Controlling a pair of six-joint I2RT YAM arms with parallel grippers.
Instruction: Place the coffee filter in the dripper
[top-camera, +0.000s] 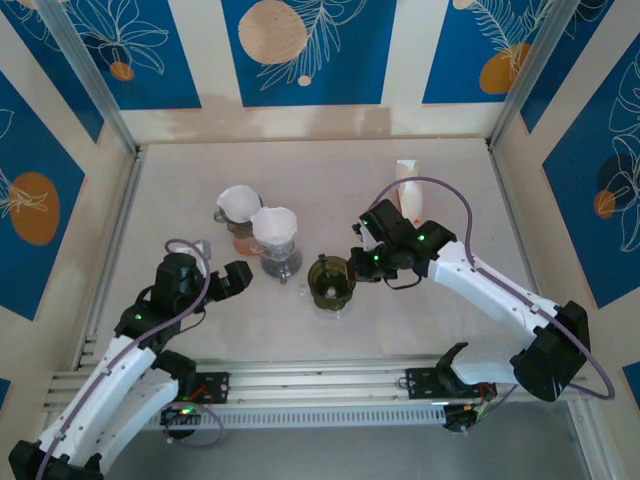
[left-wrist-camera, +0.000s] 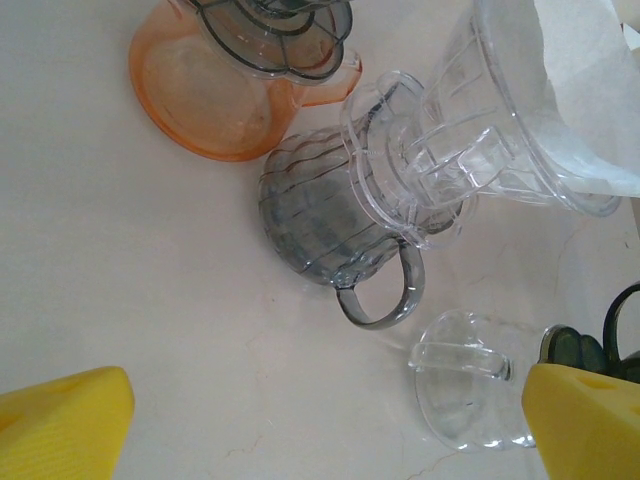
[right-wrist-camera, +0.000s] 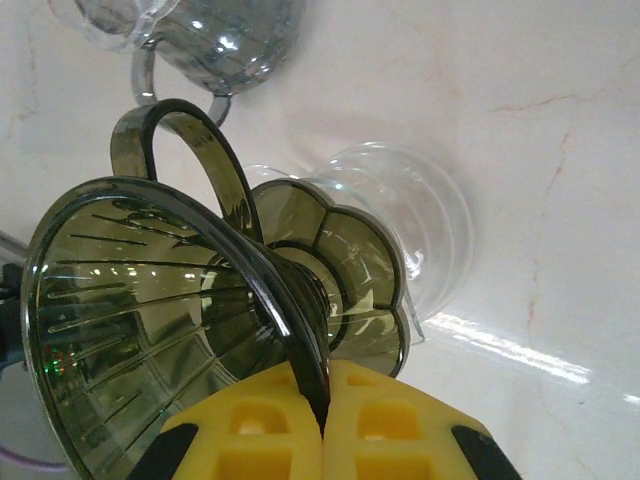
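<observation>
The green dripper (right-wrist-camera: 150, 300) is pinched at its rim by the closed right gripper (right-wrist-camera: 322, 425) and is seen empty, so steadying is judged the step in hand. The left gripper (top-camera: 238, 278) is spread wide, empty, near the grey server (left-wrist-camera: 320, 220). A white filter (left-wrist-camera: 585, 90) is seated in the clear dripper (left-wrist-camera: 480, 130) on it. Next, a filter must be taken by its thin edge and lowered into the green dripper.

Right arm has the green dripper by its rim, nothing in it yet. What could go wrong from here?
1. The right gripper pinches only the thin rim of the green dripper, so it may slip or tip.
2. Its fingers straddle that rim and could get in the way of loading.
3. The open left gripper hovers close to the grey jug carrying a clear dripper; a careless swing could topple it.
</observation>
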